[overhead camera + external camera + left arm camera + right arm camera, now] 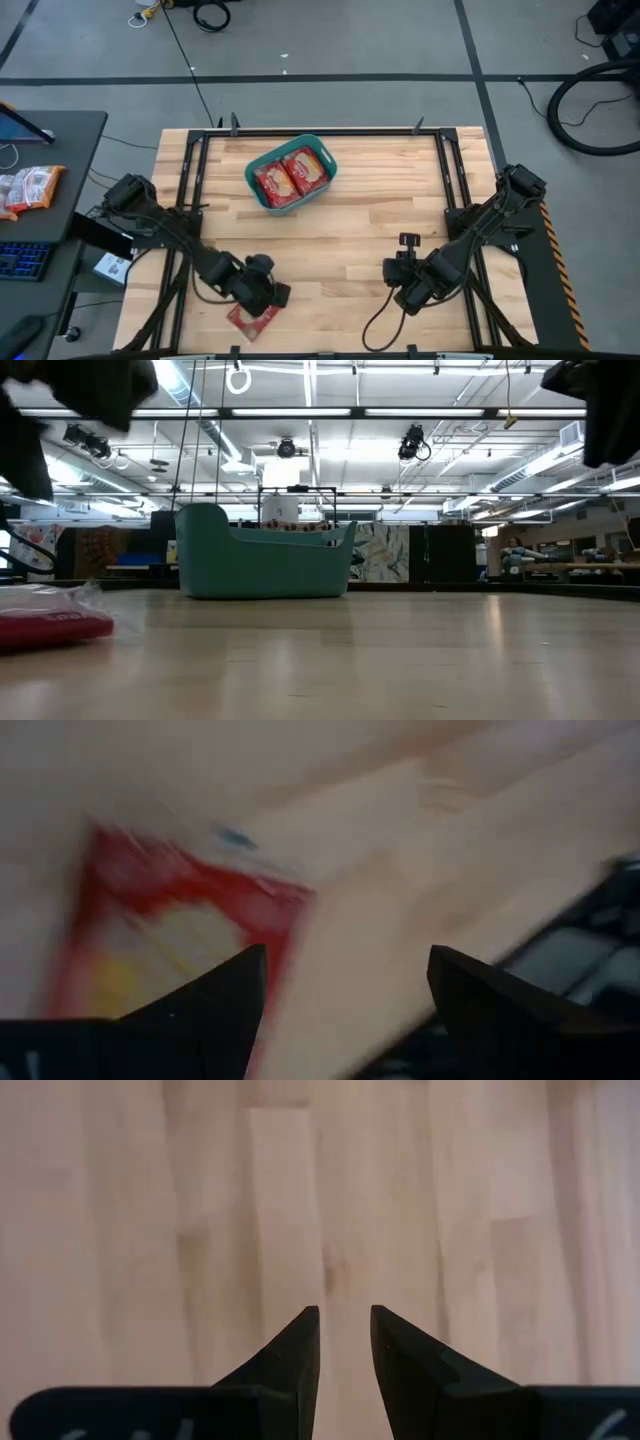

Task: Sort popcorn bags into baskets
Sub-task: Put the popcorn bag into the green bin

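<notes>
Teal basket (pixel 255 183) sits toward the far middle of the wooden table (pixel 370 220), turned at a slant. Two red popcorn bags (pixel 291 176) lie side by side inside it, filling the floor of the tub; whether more lie beneath them cannot be told from above. In the low view the basket's wall (pixel 262 570) hides nearly all of its contents, only a thin strip of red and white showing over the rim. A third popcorn bag (pixel 252 319) lies flat near the table's front edge on the left side, partly covered by the left gripper (pixel 272 296), which hangs just over its far end. The left wrist view is heavily smeared: red packet (pixel 170 920) with a yellowish patch, lettering unreadable, the left fingers (pixel 215 995) spread wide apart with bare wood between them, nothing held. Low view catches that same bag (pixel 50 622) cut off at the picture's edge, clear wrapper crumpled above the red. Right gripper (pixel 403 293) waits over bare wood at the front right, well apart from every bag; its fingers (pixel 290 1355) stand close together with a narrow gap, empty. Crinkled white-and-orange packets (pixel 28 187) rest on a dark side desk (pixel 70 135) beyond the table's left edge, partly cut off.
</notes>
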Motion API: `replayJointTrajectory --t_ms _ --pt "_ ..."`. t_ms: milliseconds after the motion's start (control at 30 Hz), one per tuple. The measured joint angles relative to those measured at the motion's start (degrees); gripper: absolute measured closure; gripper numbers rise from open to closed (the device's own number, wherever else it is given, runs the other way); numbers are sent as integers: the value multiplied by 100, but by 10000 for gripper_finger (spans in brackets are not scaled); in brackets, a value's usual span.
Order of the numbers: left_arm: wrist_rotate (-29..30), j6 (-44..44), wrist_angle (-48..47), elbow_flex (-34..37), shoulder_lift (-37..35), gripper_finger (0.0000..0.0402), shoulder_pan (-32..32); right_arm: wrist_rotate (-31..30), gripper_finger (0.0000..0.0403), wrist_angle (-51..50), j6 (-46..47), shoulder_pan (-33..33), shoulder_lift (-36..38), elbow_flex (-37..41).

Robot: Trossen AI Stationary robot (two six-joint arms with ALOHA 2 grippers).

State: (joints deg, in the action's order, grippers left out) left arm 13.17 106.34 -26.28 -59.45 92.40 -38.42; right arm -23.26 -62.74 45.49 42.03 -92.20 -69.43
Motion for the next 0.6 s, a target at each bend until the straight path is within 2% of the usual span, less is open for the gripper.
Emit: replayJointTrajectory --t_ms 133,200,267,367,467,600 --pt "587 1267 -6 -371 68 123 -403 -266 305 136 -270 -212 0 0" --pt "668 1785 6 -426 200 123 -635 -335 305 210 -442 -310 0 0" --pt "647 1893 55 -427 319 123 -845 -320 305 269 -658 -402 0 0" --pt "355 1319 391 -441 551 123 -1009 -194 305 287 -817 -467 0 0" --pt "-122 350 671 -459 753 123 -966 -28 305 303 -820 -473 0 1" --pt "-590 -1053 117 -839 1109 123 -753 247 305 410 -801 -442 0 2"
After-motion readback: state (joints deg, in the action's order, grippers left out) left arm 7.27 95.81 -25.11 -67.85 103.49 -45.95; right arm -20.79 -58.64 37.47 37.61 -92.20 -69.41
